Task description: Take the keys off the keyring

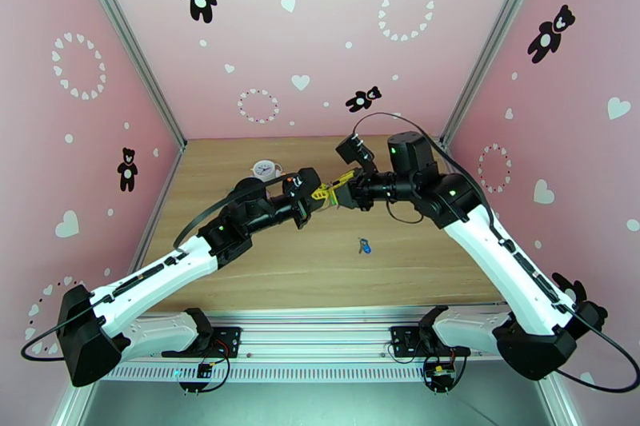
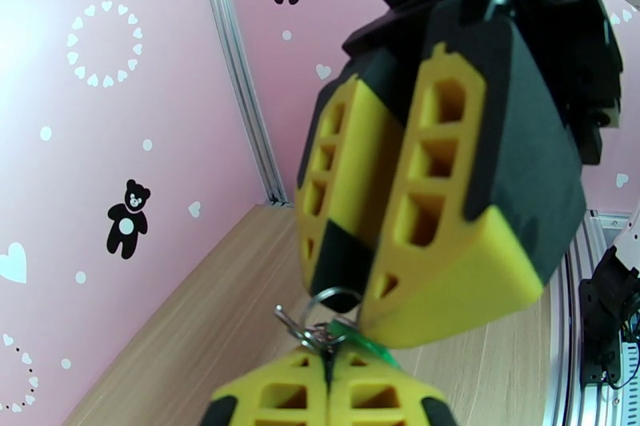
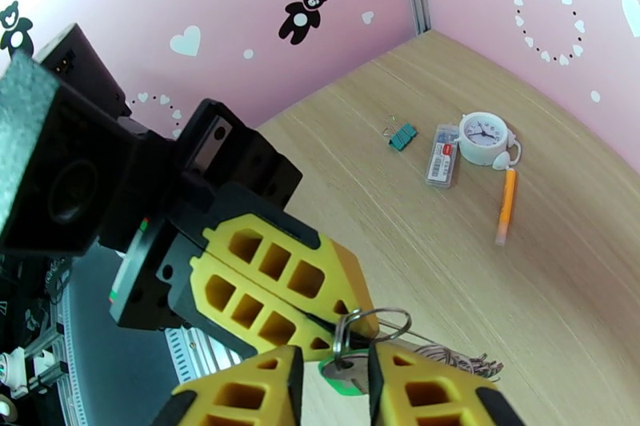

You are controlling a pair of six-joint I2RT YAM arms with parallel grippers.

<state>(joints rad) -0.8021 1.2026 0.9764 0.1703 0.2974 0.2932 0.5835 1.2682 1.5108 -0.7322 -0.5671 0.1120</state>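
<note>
- The green-tagged key (image 3: 346, 378) sits low in the right wrist view, centre bottom of the frame. Its tag is tucked between two yellow fingers, and it hangs on the bright metal ring of the keyring (image 3: 376, 322) just above it.
- Beyond that ring a bundle of thin cord lies toward the lower right of the frame, on the table (image 1: 280, 276). The ring is held in the air, at the middle of the top view.
- The blue-tagged key (image 1: 365, 244) lies alone on the wood, below and right of the meeting grippers and well apart from them. I judge it to be off the ring already.
- The left gripper (image 2: 326, 364) is fully closed, with the ring pinched at its tips. This is the anchor.
- The right gripper (image 3: 336, 352) is narrow and appears closed on the green tag, though the tag looks seated off-centre.
- The step in hand is probably working the green key around the split ring and off.
- To do it well, keep the anchor steady. Slide the key along the wire toward the ring's split end rather than pulling straight away from it.
- A straight pull would likely drag the ring out of the pinch, or let the tag slip.
- Farther off, in the upper right of the right wrist view, a teal clip (image 3: 402, 134), a white clock (image 3: 484, 138) and an orange pencil (image 3: 506, 204) lie clear of the work.
</note>
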